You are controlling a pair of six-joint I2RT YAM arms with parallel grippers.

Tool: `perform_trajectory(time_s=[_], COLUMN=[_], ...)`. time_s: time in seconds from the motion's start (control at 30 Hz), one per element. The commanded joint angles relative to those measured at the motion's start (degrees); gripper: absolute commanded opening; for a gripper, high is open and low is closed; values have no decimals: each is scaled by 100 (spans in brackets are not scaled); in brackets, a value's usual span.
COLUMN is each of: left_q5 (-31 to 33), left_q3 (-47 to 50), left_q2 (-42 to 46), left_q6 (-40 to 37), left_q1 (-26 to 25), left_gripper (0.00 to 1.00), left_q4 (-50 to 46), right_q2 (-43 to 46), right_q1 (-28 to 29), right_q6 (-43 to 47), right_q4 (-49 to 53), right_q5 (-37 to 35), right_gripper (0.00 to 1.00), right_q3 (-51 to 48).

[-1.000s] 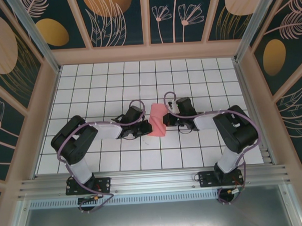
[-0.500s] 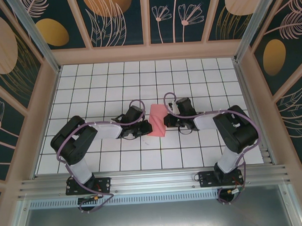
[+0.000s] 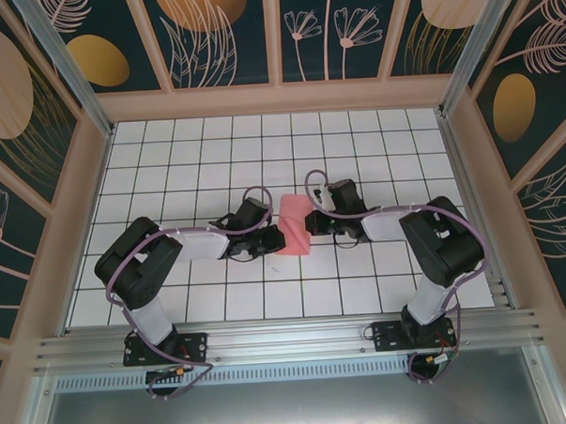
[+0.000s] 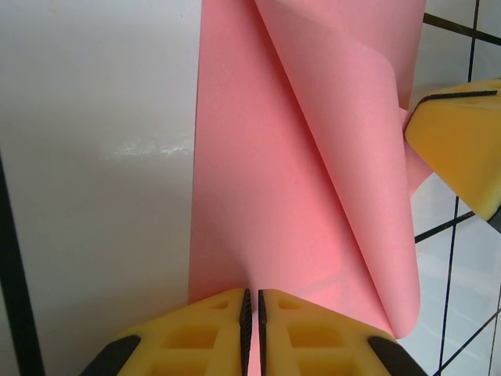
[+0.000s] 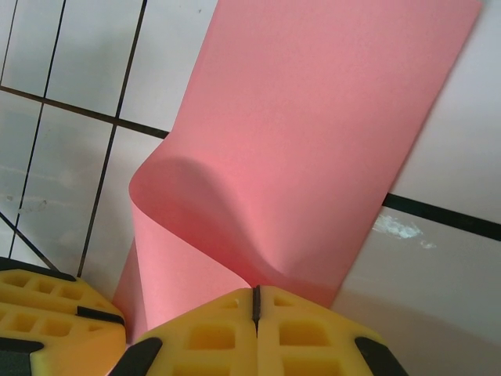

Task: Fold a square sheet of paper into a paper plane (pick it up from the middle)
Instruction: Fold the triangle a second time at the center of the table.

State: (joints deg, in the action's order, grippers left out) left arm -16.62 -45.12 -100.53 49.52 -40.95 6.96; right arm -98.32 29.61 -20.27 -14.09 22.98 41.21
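Thin, matte salmon-pink square sheet of paper (image 3: 293,226) at the middle of the glossy white counter (image 3: 214,149) with its black grid lines, partly folded, one flap curling over in a soft, uncreased roll. Holding nothing at the sheet's near edge, left claw (image 4: 250,301), yellow hollow-celled pads (image 4: 203,337) almost together; clamped tight on the opposite, bulging flap, right claw (image 5: 256,296).

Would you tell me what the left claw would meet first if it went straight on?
The square sheet of paper under the left claw; past that, likely the right claw, slightly off-line, though depth is unclear.
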Motion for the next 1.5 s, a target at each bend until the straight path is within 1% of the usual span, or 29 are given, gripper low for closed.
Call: perform_trajectory(time_s=[0.0,0.33,0.43,0.53,0.63,0.7,0.93,1.13,1.23,1.3,1.47], left_q5=[268,300,347,431,440,402,389,273,295,420,606], left_q3=[-24,-254,-334,-414,-547,-677,-1235,-1445,-1482,-1467,-1361], left_q2=[-3,195,464,614,686,625,-31,-403,-545,-582,-582], left_q6=[-117,-135,-100,-73,-47,-17,67,106,133,139,164], left_q1=[-4,-2,-8,-5,-8,-3,5,7,0,-1,8], left_gripper=[16,23,25,30,32,32,30,31,30,30,29], left_q4=[-494,-599,-600,-586,-479,-369,-196,-9,-17,-90,-163], right_q2=[-127,-334,-353,-351,-322,-316,-300,-283,-284,-269,-225], right_q1=[-16,34,62,80,98,107,114,111,110,100,55], right_q6=[138,206,201,208,216,225,199,208,178,136,0], right_q4=[121,263,270,312,353,380,370,355,320,294,179], right_q5=[-12,-162,-163,-171,-156,-171,-141,-87,-24,4,213], right_gripper=[0,0,0,0,0,0,0,0,2,3,9], right_q3=[142,212,220,254,321,358,359,358,362,360,329])
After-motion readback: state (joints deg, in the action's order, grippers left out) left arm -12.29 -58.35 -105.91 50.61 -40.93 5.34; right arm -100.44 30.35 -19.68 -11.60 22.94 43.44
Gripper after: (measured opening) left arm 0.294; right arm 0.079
